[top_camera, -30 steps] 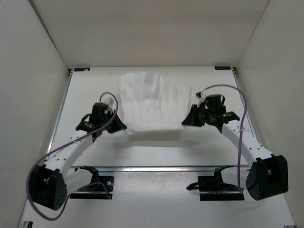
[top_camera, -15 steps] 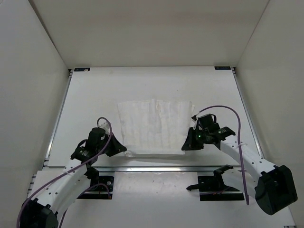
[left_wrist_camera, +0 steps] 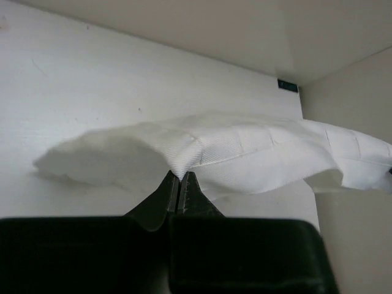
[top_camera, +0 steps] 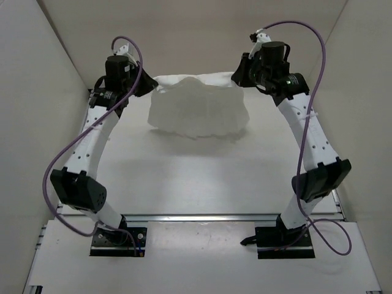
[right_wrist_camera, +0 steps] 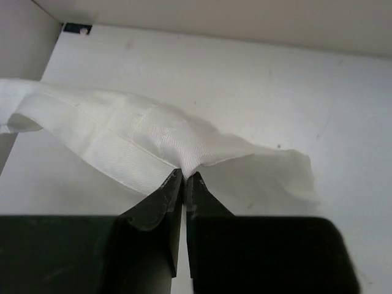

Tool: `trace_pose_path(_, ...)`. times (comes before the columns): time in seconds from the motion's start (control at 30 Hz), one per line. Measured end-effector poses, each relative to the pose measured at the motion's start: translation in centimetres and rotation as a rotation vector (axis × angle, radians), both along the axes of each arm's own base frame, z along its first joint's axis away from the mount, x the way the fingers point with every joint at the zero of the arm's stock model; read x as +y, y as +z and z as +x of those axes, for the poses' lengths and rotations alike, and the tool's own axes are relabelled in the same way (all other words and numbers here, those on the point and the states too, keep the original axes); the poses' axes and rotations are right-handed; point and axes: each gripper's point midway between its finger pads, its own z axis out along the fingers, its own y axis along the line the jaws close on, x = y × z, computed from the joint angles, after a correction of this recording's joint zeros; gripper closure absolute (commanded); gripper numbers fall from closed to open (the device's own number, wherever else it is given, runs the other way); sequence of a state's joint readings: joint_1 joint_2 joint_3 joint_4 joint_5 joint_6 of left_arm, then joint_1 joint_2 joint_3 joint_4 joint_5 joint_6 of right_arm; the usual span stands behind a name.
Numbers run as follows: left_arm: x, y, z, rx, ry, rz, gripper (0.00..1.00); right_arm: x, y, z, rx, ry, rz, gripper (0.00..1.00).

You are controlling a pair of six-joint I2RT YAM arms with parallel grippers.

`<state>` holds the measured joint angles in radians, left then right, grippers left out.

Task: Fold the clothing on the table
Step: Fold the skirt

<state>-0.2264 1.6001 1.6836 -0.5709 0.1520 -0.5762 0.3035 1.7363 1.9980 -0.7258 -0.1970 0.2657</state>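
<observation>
Two end effectors (top_camera: pixel 150 87) (top_camera: pixel 236 78) pinch thin, sheer, panelled white clothing (top_camera: pixel 199 110).

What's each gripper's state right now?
Left gripper: closed, pinching an edge of the clothing.
Right gripper: closed, pinching the clothing's other end.

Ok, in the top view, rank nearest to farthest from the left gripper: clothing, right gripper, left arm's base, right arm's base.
1. clothing, held in the left gripper itself.
2. right gripper, across, holding the clothing's other end.
3. left arm's base, near edge, left side.
4. right arm's base, near edge, right side.
</observation>
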Motion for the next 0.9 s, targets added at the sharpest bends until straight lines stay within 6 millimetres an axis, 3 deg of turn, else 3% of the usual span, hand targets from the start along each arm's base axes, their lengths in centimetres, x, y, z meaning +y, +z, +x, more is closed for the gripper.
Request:
trace_pose_path(0.03, 0.4, 2.0, 0.4, -0.053, 0.016, 0.006, 1.00, 0.2, 2.2, -0.1, -0.070, -0.004, -0.013, 1.00)
trace_pose_path(0.1, 1.0, 4.1, -1.2, -0.134, 0.029, 0.014, 1.00, 0.3, 3.8, -1.9, -0.141, 0.007, -0.026, 1.00)
trace_pose_path(0.17, 1.4, 3.4, -4.0, -0.154, 0.025, 0.011, 1.00, 0.1, 2.3, -4.3, -0.138, 0.031, -0.023, 1.00)
trace_pose_path(0.2, 1.5, 1.9, -5.8, -0.139, 0.019, 0.010, 1.00, -0.4, 0.3, -5.5, -0.102, 0.035, -0.030, 1.00)
trace_pose_path(0.27, 1.5, -2.0, -8.9, -0.100, -0.004, -0.006, 1.00, -1.2, -4.4, -7.2, -0.027, 0.040, -0.020, 1.00)
trace_pose_path(0.3, 1.3, -4.7, -10.2, -0.069, -0.019, -0.009, 1.00, -1.3, -7.7, -8.0, 0.036, 0.046, -0.026, 1.00)
trace_pose_path(0.37, 1.0, -10.8, -12.4, 0.041, -0.034, -0.002, 1.00, -1.3, -14.2, -9.6, 0.170, 0.051, -0.039, 1.00)
trace_pose_path(0.47, 0.8, -21.0, -16.9, 0.262, -0.053, 0.019, 1.00, -1.7, -23.7, -14.2, 0.416, 0.057, -0.057, 1.00)
trace_pose_path(0.53, 0.7, -25.7, -20.6, 0.379, -0.069, 0.027, 1.00, -1.8, -27.6, -17.8, 0.547, 0.066, -0.059, 1.00)
trace_pose_path(0.57, 0.8, -27.1, -22.2, 0.417, -0.075, 0.024, 1.00, -1.7, -28.7, -19.1, 0.590, 0.066, -0.063, 1.00)
trace_pose_path(0.63, 1.1, -28.5, -24.5, 0.448, -0.078, 0.004, 1.00, -1.3, -30.1, -21.5, 0.650, 0.073, -0.082, 1.00)
trace_pose_path(0.7, 1.4, -28.6, -25.6, 0.429, -0.069, -0.020, 1.00, -0.9, -30.2, -23.0, 0.667, 0.080, -0.093, 1.00)
trace_pose_path(0.9, 1.4, -25.3, -27.3, 0.309, -0.089, -0.102, 1.00, -1.1, -28.9, -27.1, 0.654, 0.071, -0.038, 1.00)
